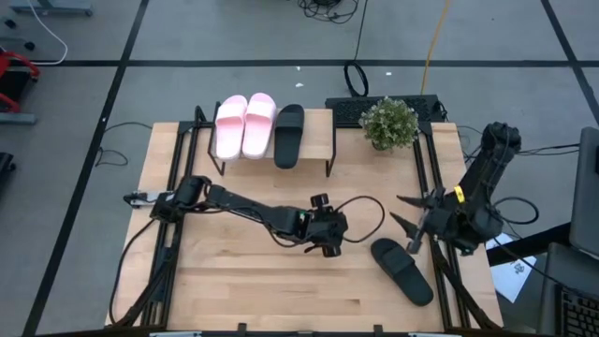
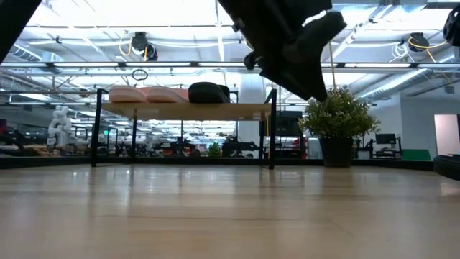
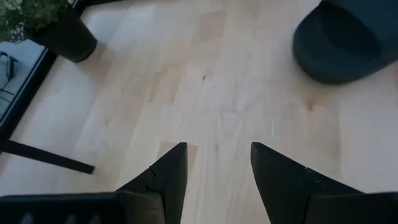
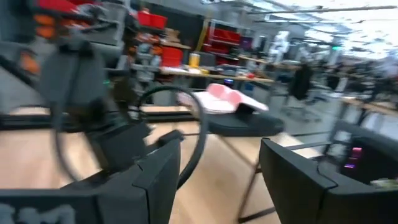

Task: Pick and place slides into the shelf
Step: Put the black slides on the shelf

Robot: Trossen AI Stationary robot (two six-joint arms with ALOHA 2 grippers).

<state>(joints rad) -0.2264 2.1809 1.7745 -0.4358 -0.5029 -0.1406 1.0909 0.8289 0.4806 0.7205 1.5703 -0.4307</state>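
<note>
Your left gripper [image 1: 348, 234], fingers spread and holding nothing, hovers near the last black slide [image 1: 402, 270]; approaching off-center could push it toward the right gripper [image 1: 408, 225], also spread and holding nothing.

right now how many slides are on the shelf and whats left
Done: three slides sit on the shelf, two pink slides and one black slide.

In hand: nothing. The left gripper hangs open over bare table, close to the last black slide; the right gripper waits open at the table's right edge.

Left: that last black slide, lying on the table, must go up beside the others.
</note>
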